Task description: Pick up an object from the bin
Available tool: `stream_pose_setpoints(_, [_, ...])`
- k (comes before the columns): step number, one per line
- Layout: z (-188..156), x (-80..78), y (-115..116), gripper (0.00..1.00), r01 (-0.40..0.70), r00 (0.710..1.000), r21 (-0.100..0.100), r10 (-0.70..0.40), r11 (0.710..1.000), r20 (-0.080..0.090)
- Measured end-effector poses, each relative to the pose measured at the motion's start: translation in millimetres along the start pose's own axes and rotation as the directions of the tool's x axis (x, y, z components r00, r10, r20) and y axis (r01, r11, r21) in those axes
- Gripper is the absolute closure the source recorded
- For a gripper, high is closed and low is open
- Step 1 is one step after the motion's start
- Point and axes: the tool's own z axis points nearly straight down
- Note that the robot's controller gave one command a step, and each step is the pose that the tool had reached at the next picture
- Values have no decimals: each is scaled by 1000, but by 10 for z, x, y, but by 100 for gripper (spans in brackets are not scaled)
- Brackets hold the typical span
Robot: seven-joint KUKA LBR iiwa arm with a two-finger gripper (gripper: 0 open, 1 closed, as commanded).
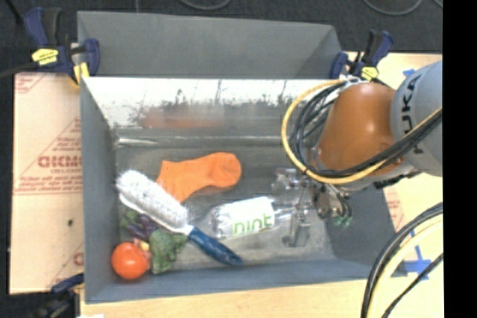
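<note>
As you look down into the grey metal bin (223,48), you see the arm with its orange cover (358,134) and looped cables reaching in over the right-hand rim. The fingers (297,234) are low over the bin floor at its right end. They stand wide, one toward the back wall and one toward the front wall, and they hold nothing.

One of the loose things is the orange sock (203,173). It lies flat to the left of the fingers and a little further back, well apart from them. Next comes the brush (153,201) with white bristles and a blue handle. It lies slantwise far to the fingers' left, its handle end pointing toward the front wall.

The clear plastic bottle with green lettering is the thing nearest to the fingers. It lies just beside them on their left, with its right end toward the gap between them. You cannot tell whether it touches them. Its left end lies against the brush handle.

Furthest from the fingers, in the front left corner, sit a green broccoli-like piece (168,248) and a round orange-red tomato (129,261). The smallest thing there is a bunch of dark purple grapes (134,223). All three lie close together beside the brush bristles.
</note>
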Motion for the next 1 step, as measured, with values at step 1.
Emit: stream_pose_setpoints(1, [-41, -11, 1, 0, 1, 1000, 1, -1, 1000, 7])
